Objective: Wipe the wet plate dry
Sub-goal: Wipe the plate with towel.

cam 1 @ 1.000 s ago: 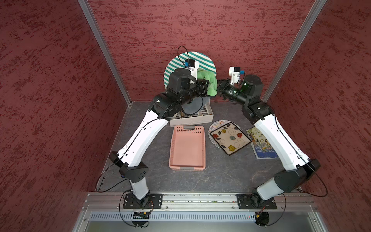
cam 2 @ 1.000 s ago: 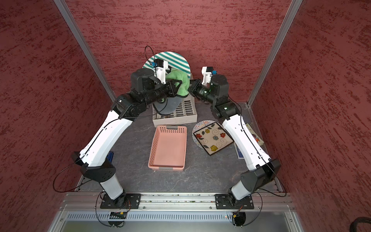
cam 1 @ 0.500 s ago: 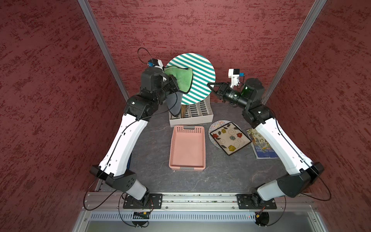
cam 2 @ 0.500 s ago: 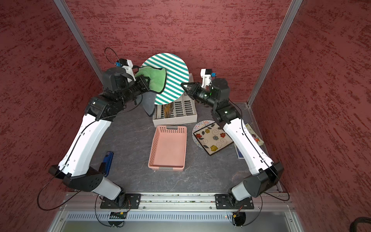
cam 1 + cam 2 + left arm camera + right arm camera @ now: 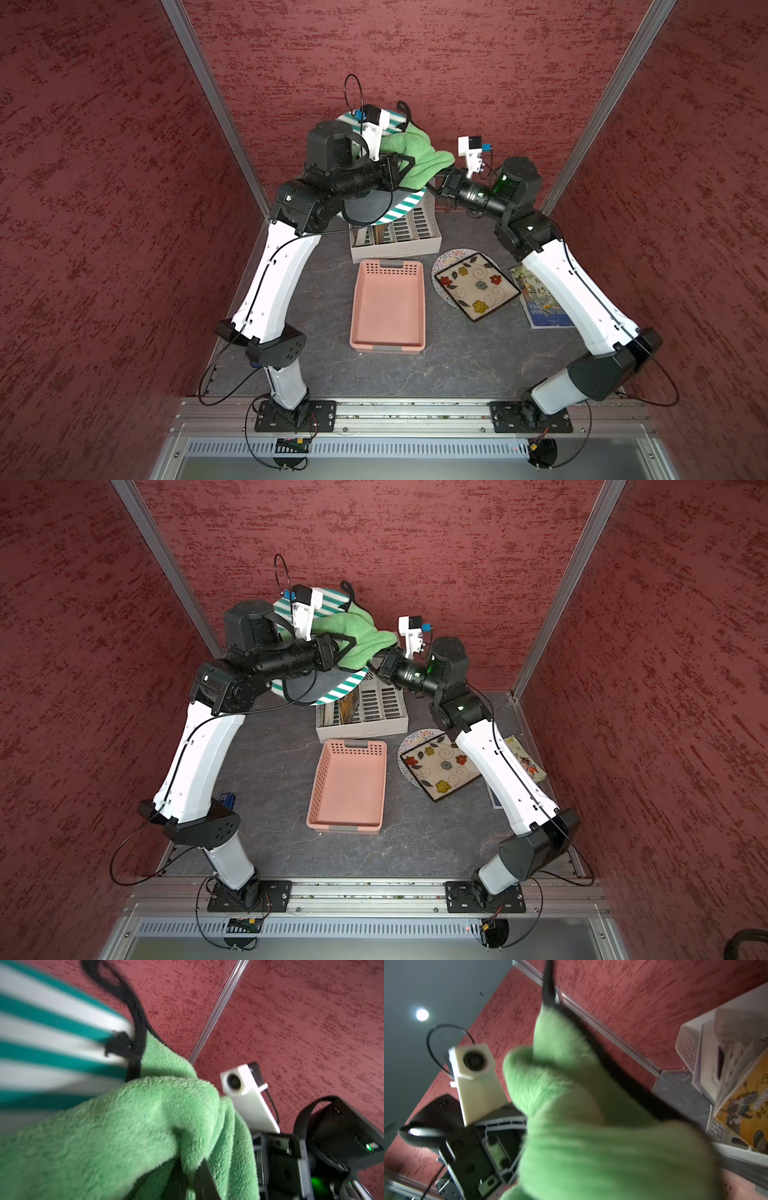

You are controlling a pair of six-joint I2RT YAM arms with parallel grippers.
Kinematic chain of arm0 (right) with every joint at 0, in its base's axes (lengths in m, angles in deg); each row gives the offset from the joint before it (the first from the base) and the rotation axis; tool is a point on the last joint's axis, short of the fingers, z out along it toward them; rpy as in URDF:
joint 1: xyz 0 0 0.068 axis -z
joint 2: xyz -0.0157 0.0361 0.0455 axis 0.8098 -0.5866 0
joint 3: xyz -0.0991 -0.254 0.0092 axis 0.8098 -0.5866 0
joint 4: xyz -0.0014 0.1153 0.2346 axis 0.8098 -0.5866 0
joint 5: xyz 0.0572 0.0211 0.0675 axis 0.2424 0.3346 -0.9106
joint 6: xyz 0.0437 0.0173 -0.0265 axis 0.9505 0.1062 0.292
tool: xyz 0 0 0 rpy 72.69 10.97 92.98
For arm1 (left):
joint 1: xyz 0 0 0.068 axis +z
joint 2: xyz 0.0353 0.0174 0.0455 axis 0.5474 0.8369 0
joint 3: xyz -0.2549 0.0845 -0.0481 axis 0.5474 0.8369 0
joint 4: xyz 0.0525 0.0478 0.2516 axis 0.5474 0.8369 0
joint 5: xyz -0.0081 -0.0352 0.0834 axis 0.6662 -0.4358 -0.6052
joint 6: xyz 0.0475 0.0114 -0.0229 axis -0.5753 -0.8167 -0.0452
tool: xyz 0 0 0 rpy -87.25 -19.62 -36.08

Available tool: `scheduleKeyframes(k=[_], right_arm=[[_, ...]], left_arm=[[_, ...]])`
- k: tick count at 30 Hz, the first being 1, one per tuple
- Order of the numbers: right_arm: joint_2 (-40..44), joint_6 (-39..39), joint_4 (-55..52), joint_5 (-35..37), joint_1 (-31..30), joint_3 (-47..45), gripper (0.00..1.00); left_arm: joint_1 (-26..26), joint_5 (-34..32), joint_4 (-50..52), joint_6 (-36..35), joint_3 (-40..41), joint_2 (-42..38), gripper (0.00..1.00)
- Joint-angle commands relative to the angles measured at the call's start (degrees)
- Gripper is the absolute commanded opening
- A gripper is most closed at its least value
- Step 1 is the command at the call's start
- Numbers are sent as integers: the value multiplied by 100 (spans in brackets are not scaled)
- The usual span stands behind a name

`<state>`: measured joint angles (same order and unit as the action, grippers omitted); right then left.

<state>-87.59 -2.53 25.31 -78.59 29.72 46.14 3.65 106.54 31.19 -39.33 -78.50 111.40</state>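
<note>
**Two white robot arms arch over a dark counter (image 5: 457,365), their wrists meeting high at its far end against the red back wall.** Directly below the claws stands a white slotted rack (image 5: 415,245). Farther from the claws, toward the arms' bases, lies an empty pink basket (image 5: 390,266). A square flowered dish (image 5: 476,286) sits beside the basket, under the right arm.

The striped plate (image 5: 407,203), green and white, hangs tilted in the air above the rack, between the two claws. A green cloth (image 5: 415,162) is draped over the plate's face and bunches up against both claws.

The left claw (image 5: 409,166) is clamped on the cloth, and in the left wrist view its dark fingers (image 5: 204,1176) pinch a fold. The right claw (image 5: 434,185) is closed as well, with its tips buried under the cloth. It appears to grip the plate's rim.
</note>
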Motion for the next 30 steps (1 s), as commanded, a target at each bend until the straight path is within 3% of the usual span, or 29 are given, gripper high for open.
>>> scheduleKeyframes(k=[1, 6, 11, 13, 15, 18, 22, 25, 30], right_arm=[[190, 343, 1088, 147, 289, 463, 0], [402, -298, 693, -644, -2, 122, 0], [587, -1440, -431, -1009, -667, -359, 0], [738, -1512, -467, -1007, -751, -353, 0], [692, -1571, -342, -854, -717, -138, 0], [331, -1617, -486, -677, -490, 670, 0], [259, -1018, -374, -214, 303, 1053, 0], [534, -175, 261, 6, 1038, 454, 0], [657, 2185, 3037, -396, 1440, -895, 0]], left_arm=[[221, -617, 599, -34, 501, -394, 0], [926, -1205, 102, 517, 1221, -937, 0], [1158, -384, -314, 388, 868, -750, 0], [1101, 182, -385, 392, 624, -497, 0], [906, 582, -511, 374, 534, -315, 0], [604, 619, -555, 345, 540, -192, 0], [812, 439, -990, 1289, 978, -529, 0], [1109, 594, -2497, 2408, 2304, -1330, 0], [1573, 995, -5488, 4411, 3971, -2075, 0]])
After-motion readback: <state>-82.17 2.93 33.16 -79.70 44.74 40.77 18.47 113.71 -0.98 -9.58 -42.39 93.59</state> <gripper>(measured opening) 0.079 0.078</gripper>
